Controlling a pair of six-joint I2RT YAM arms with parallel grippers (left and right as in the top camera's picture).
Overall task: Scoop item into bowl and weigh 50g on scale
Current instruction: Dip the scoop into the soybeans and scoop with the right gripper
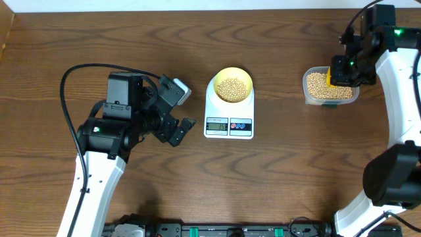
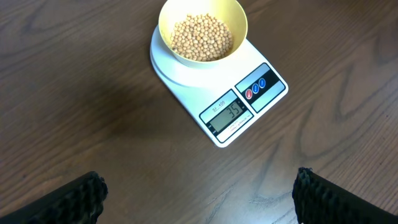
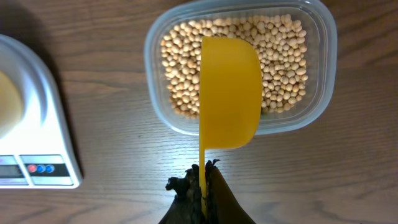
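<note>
The pale-yellow bowl [image 1: 233, 86] sits on the white scale [image 1: 229, 128] at the table's middle and holds tan beans [image 2: 201, 37]. The scale's display [image 2: 227, 112] reads 35. My right gripper [image 3: 204, 171] is shut on the handle of a yellow scoop [image 3: 229, 93], held over the clear tub of beans [image 3: 177, 74] at the right of the overhead view [image 1: 314, 82]. My left gripper [image 2: 199, 193] is open and empty, above bare table to the left of the scale [image 2: 217, 93].
The scale's red and blue buttons [image 2: 255, 89] face the front. The left arm's body [image 1: 118, 125] lies left of the scale. The right arm [image 1: 401, 72] runs along the right edge.
</note>
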